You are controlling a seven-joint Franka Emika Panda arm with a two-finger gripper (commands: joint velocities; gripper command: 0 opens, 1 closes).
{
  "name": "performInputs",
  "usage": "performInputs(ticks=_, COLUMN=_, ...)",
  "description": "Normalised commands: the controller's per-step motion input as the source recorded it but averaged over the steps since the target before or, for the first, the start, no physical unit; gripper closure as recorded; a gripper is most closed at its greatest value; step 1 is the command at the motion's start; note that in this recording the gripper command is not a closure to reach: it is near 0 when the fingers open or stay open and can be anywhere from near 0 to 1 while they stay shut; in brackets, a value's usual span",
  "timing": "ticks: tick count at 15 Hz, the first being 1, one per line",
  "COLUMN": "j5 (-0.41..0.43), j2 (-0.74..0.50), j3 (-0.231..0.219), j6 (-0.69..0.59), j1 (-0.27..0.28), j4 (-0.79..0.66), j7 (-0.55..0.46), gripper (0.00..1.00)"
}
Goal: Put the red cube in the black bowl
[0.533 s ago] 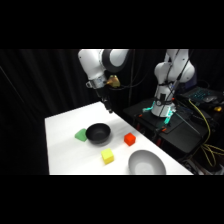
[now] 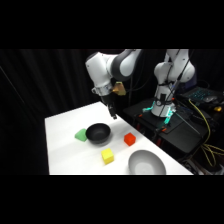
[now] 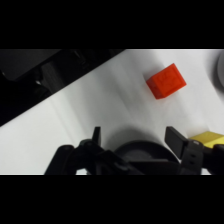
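Observation:
The red cube (image 2: 130, 139) rests on the white table, to the right of the black bowl (image 2: 98, 133). In the wrist view the red cube (image 3: 166, 81) lies at the upper right, and the black bowl (image 3: 135, 156) shows low between the fingers. My gripper (image 2: 113, 113) hangs above the table's far edge, behind the bowl and left of the cube. My gripper (image 3: 134, 137) stands open with nothing held.
A yellow cube (image 2: 107, 156) sits in front of the black bowl, with a larger grey bowl (image 2: 146, 163) at the front right. A green object (image 2: 80, 134) lies just left of the black bowl. Black equipment and cables stand to the table's right.
The arm has shifted slightly; the cubes and bowls stay where they were.

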Motion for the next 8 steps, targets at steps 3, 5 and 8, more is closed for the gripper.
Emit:
performInputs(ticks=3, j5=-0.072, j2=-0.13, j3=0.095, j6=0.47, j1=0.141, j4=-0.40, j7=0.32, gripper=0.00)
performInputs(ticks=5, j5=-0.060, j2=-0.22, j3=0.114, j6=0.31, j1=0.163, j4=-0.26, j7=0.31, gripper=0.00)
performInputs(ticks=8, j5=-0.060, j2=-0.36, j3=0.149, j6=0.27, j1=0.191, j4=-0.23, j7=0.28, gripper=0.00)
